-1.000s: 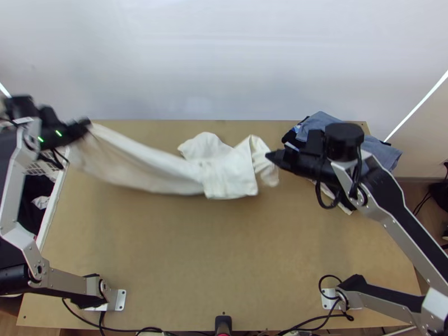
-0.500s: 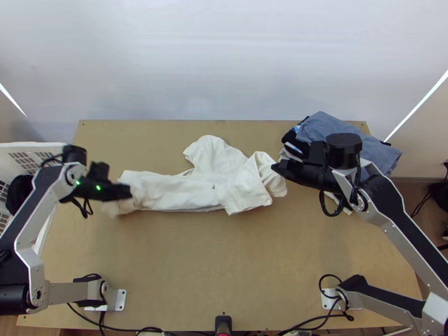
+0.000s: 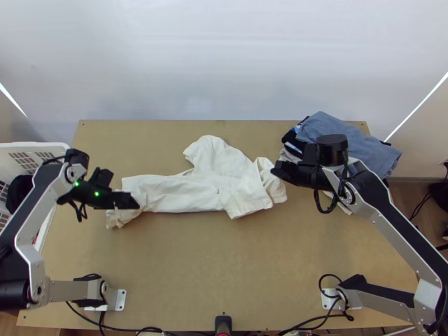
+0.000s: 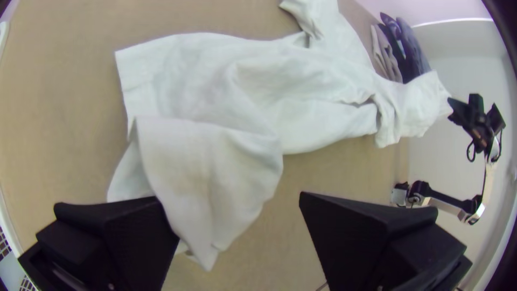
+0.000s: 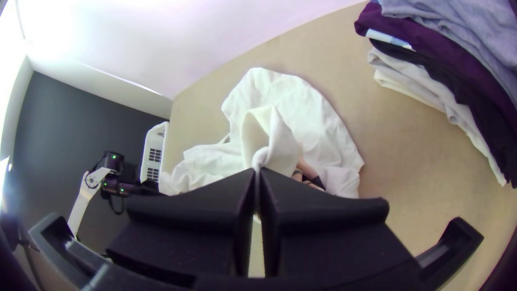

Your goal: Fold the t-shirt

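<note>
Beyond the far edge, the table (image 3: 224,269) is being backed by a pale wall (image 3: 224,61). Wooden floor (image 3: 411,196) is being shown past the right edge. In the right wrist view, a dark grey wall (image 5: 70,113) is being seen behind the left arm.

Across the farther half of the table, the white shirt (image 3: 185,193) is being laid out lengthwise from left to right, its long axis running roughly along the far edge. A rounded part is being pointed at that edge, and a straight hem is being shown at the left end, where a flap is being folded over. The right end is being bunched.

At the far right, the shirt is being flanked by a stack of folded clothes (image 3: 341,137), partly covered by the right arm. At the left edge, a white basket (image 3: 33,147) with dark cloth inside is being partly hidden by the left arm.

Over the shirt's left end, the left gripper (image 3: 132,200) is being held with its fingers (image 4: 371,226) spread wide, one overlapping the cloth. By the right gripper (image 3: 278,169), a crease of the right end is being pinched between clenched fingers (image 5: 215,196).
</note>
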